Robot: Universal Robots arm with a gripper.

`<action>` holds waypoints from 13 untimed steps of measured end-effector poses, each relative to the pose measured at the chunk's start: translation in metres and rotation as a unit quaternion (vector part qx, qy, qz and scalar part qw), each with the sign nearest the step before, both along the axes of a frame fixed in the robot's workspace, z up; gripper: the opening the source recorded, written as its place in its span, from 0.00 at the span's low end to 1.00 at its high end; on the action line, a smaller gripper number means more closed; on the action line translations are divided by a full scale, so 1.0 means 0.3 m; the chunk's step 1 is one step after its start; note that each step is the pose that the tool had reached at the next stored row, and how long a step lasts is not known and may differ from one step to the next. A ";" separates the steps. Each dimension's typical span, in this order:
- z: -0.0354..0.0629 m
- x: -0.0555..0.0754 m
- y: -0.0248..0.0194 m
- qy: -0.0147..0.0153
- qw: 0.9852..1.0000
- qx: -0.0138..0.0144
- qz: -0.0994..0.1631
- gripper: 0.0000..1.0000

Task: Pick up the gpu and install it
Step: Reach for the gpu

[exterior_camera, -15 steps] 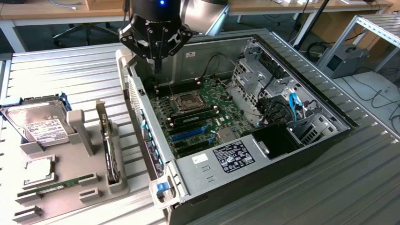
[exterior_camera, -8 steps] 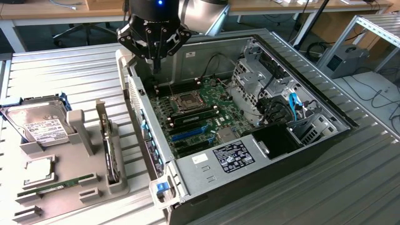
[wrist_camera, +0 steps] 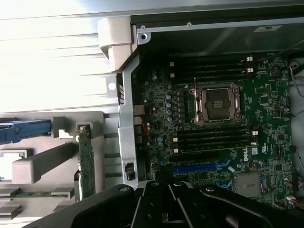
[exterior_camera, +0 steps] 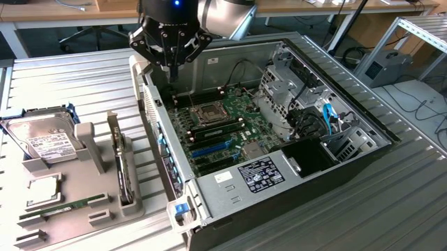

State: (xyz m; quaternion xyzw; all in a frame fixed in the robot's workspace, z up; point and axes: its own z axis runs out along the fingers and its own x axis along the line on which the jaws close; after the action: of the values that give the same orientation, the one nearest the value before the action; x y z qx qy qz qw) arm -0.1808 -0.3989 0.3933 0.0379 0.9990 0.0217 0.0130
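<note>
The gpu (exterior_camera: 124,175) stands on its long edge in a slot of the grey holder tray (exterior_camera: 73,225), at the exterior view's left of the open computer case (exterior_camera: 279,172). In the wrist view the gpu (wrist_camera: 85,164) shows as a thin green board edge beside the case wall. My gripper (exterior_camera: 172,76) hangs above the case's far corner, over the motherboard (exterior_camera: 231,123), well away from the gpu. Its fingers are shut together and hold nothing. A blue expansion slot (exterior_camera: 209,149) (wrist_camera: 199,167) lies on the motherboard below the processor socket (wrist_camera: 218,102).
On the holder tray also lie a silver hard drive (exterior_camera: 43,140), a processor chip (exterior_camera: 43,191) and a slim green memory stick (exterior_camera: 63,205). Drive cages and cables (exterior_camera: 307,115) fill the case's far side. Everything rests on a ribbed metal table (exterior_camera: 391,209).
</note>
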 end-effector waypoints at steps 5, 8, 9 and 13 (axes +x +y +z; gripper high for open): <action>0.000 -0.010 0.000 0.000 1.000 0.000 0.000 0.11; 0.000 -0.014 0.000 0.000 1.000 0.000 0.000 0.11; 0.000 -0.016 0.000 0.000 1.000 0.000 0.000 0.11; 0.000 -0.024 0.000 0.000 1.000 0.000 0.000 0.11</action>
State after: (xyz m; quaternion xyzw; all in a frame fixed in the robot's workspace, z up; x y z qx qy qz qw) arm -0.1878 -0.3989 0.3932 0.0379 0.9990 0.0217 0.0131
